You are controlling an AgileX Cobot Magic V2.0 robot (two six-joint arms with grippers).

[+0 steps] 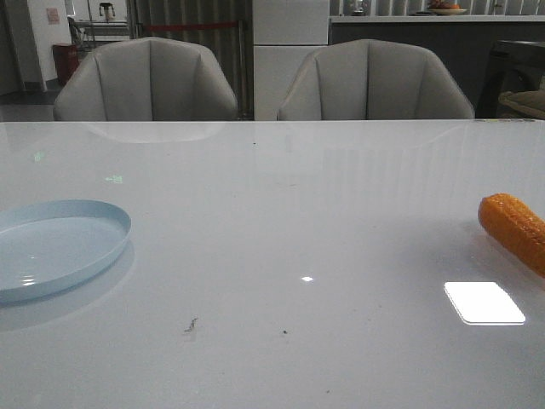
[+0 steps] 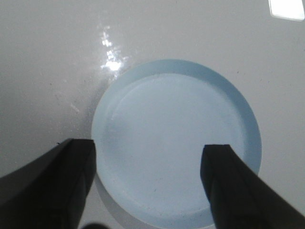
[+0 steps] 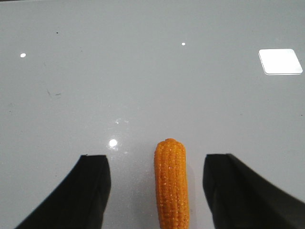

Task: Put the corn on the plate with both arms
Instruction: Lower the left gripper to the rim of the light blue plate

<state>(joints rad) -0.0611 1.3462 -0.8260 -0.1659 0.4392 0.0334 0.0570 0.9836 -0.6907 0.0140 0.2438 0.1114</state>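
Note:
An orange corn cob [image 1: 513,228] lies on the white table at the far right edge of the front view. The pale blue plate [image 1: 85,213] rests at the far left. Neither arm shows in the front view. In the right wrist view the corn [image 3: 171,183] lies lengthwise between the two spread black fingers of my right gripper [image 3: 155,164], which is open and touches nothing. The left wrist view looks down at a slant on the plate [image 2: 176,143]; my left gripper [image 2: 148,153] hangs open above it with nothing held.
Two grey chairs [image 1: 145,81] [image 1: 375,81] stand behind the table's far edge. A bright light reflection [image 1: 484,302] lies on the tabletop near the corn. Small dark specks [image 1: 191,324] mark the table near the front.

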